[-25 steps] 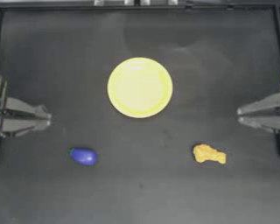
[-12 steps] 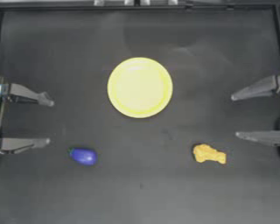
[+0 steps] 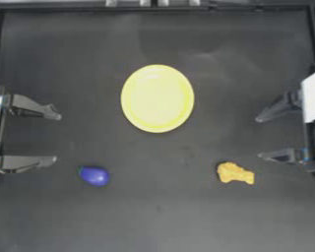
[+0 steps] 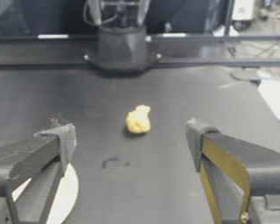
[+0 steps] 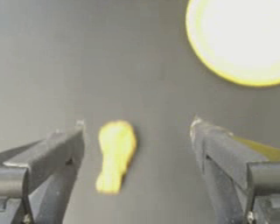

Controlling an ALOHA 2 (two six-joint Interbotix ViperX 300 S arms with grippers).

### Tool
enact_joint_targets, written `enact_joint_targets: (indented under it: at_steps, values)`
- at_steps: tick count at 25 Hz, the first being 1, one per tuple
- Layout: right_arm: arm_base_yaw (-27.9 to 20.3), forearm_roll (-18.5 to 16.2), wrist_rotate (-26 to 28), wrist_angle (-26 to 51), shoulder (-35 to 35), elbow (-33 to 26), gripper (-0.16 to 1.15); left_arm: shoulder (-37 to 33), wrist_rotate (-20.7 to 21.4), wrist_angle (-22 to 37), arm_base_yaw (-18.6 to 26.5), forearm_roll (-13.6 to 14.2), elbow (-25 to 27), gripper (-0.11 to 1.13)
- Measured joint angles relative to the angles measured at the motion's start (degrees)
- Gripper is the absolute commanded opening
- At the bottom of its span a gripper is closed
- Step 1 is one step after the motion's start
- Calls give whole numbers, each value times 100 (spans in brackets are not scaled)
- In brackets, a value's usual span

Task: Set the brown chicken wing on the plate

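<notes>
Since half a second ago the right gripper [image 3: 260,137] has lifted off the right edge, jaws spread wide and empty; the left gripper [image 3: 55,137] stays parked at the left edge, likewise released. The lumpy golden-brown chicken wing [image 3: 235,173] lies on the dark table [image 3: 157,216], near the right gripper, apart from the round yellow plate [image 3: 157,98]. A small blue-purple egg-shaped object [image 3: 94,175] sits lower left, with open room around everything. No writing is legible

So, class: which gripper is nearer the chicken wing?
Right. The right gripper sits just beside the wing, jaws open. The left gripper is across the table, beyond the blue egg.
</notes>
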Motion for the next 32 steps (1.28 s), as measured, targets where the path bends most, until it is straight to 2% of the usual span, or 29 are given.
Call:
enact_joint_targets:
  at_steps: [8, 19, 32]
  values:
    - [123, -18, 220, 202, 844, -70, 100, -9, -18, 114, 26, 0, 0, 103]
    - [598, -360, 976, 202, 1819, -70, 100, -9, -18, 123, 97, 0, 0, 103]
    - [606, -457, 1274, -615, 2637, 158, 100, -9, -18, 167, 123, -9, 0, 103]
